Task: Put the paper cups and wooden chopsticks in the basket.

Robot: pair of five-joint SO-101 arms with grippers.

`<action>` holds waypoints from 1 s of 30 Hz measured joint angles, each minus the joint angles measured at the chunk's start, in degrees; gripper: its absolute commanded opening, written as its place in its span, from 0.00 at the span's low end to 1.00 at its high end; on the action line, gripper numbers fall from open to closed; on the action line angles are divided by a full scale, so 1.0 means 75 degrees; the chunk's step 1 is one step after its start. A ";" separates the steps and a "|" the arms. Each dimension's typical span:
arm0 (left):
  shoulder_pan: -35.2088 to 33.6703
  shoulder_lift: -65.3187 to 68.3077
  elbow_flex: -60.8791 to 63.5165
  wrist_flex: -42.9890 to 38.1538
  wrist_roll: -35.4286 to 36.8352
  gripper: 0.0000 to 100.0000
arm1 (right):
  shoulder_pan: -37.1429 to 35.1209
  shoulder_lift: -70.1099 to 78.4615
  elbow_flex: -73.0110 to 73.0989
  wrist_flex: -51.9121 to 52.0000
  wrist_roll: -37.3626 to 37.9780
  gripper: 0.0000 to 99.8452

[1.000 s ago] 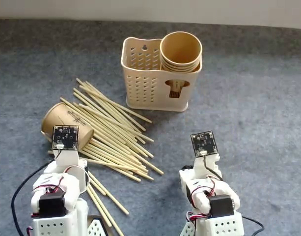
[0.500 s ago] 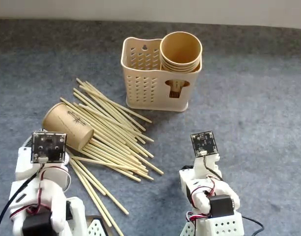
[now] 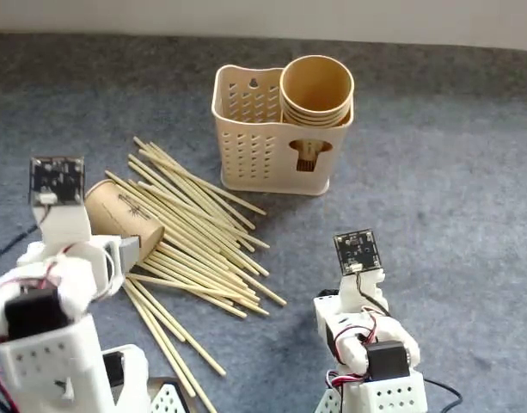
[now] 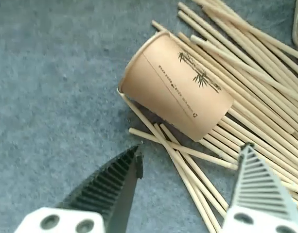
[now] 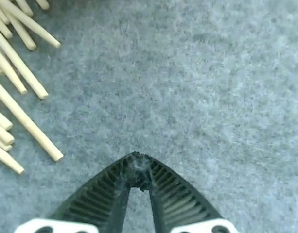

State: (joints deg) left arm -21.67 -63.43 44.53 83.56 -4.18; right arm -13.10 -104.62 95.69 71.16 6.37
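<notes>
A cream perforated basket (image 3: 261, 146) stands at the back of the table, with stacked paper cups (image 3: 316, 86) in its right side. Another paper cup (image 3: 125, 219) lies on its side at the left end of a spread of wooden chopsticks (image 3: 203, 228). My left gripper (image 4: 191, 153) hangs open just short of this cup (image 4: 175, 90), with chopsticks (image 4: 187, 165) on the carpet between its fingers. My right gripper (image 5: 137, 165) is shut and empty above bare carpet, to the right of some chopstick ends (image 5: 15, 77).
Grey carpet (image 3: 452, 189) covers the table, bare to the right of the basket and around the right arm (image 3: 362, 318). The left arm (image 3: 57, 284) stands at the front left and hides part of the lying cup.
The left arm has swung left and stretched out toward the lying cup. The right arm has not moved.
</notes>
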 measured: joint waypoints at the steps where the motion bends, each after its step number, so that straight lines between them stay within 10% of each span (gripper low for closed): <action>1: 0.0000 0.0469 -0.0211 0.0082 0.0246 0.36 | 0.0000 0.0000 0.0000 0.0000 0.0000 0.01; 30: 0.0000 0.8721 -0.2895 -0.0914 0.3528 0.37 | 0.0000 0.0000 0.0000 0.0000 0.0000 0.01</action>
State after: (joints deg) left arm -21.67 1.98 22.81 76.70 22.29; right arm -13.10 -104.62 95.69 71.16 6.37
